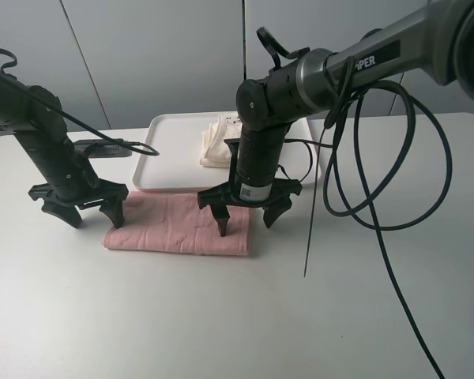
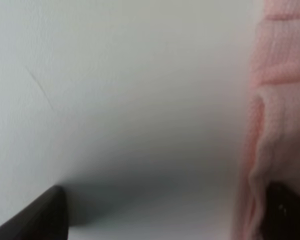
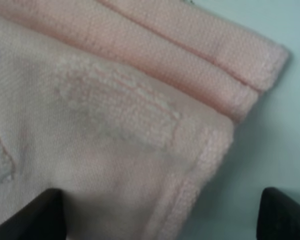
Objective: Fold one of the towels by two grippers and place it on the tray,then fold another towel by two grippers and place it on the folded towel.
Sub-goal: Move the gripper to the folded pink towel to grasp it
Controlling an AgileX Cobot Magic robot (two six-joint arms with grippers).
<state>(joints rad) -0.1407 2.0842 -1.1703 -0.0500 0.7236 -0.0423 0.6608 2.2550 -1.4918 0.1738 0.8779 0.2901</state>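
So, big white bench (image 1: 237,316), tray (image 1: 162,130) at the back; pink towel (image 1: 170,225) lies on the bench just in front of it; cream towel (image 1: 215,142) sits folded on the tray; left gripper (image 1: 93,219) and right gripper (image 1: 247,225) both spread apart, one straddling each end of the pink one, holding nothing; it's soft, light and floppy, so I'd pinch every layer at the end corners.

free: bare table (image 1: 221,324) at 6 o'clock of pink towel (image 1: 178,225) | 12 o'clock blocked: tray (image 1: 162,154) with cream towel (image 1: 217,142), just beside | 9 o'clock: left end effector (image 1: 95,219) over towel end | 3 o'clock: right end effector (image 1: 247,227) over towel end, cable loops (image 1: 379,229) beyond
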